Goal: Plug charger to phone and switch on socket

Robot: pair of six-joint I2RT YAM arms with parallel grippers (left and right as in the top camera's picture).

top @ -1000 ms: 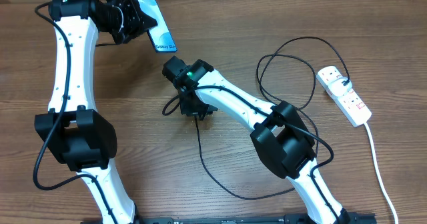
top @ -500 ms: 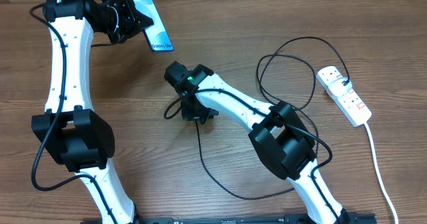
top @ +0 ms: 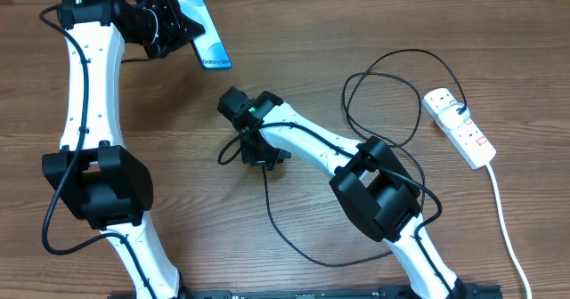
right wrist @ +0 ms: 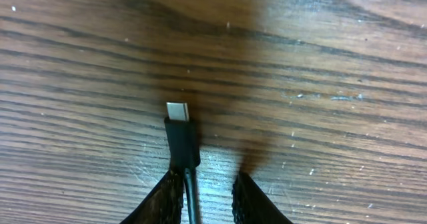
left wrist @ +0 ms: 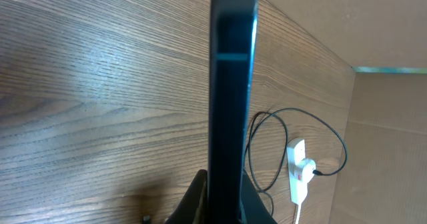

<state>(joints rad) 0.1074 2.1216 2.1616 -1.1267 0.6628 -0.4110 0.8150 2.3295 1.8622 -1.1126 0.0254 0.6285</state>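
My left gripper (top: 182, 23) is at the far left of the table, shut on the phone (top: 207, 39), whose blue screen faces up and tilts. In the left wrist view the phone (left wrist: 232, 84) is edge-on, a dark bar rising from between my left gripper's (left wrist: 225, 187) jaws. The charger's black connector (right wrist: 181, 134) lies on the wood with its metal tip pointing away. My right gripper (right wrist: 208, 179) stands open over the cable just behind the connector, the cable against the left finger. From my right gripper (top: 262, 155) the charger cable (top: 265, 192) trails toward the front. The white socket (top: 460, 127) lies at the right.
Black cable loops (top: 383, 92) lie between the right arm and the socket, where the cable is plugged in. A thick white cord (top: 504, 223) runs from the socket toward the front right edge. A beige wall (left wrist: 387, 151) stands beyond the socket (left wrist: 297, 174).
My left gripper has held the phone almost still. My right gripper has shifted slightly over the cable end, its jaws still apart.
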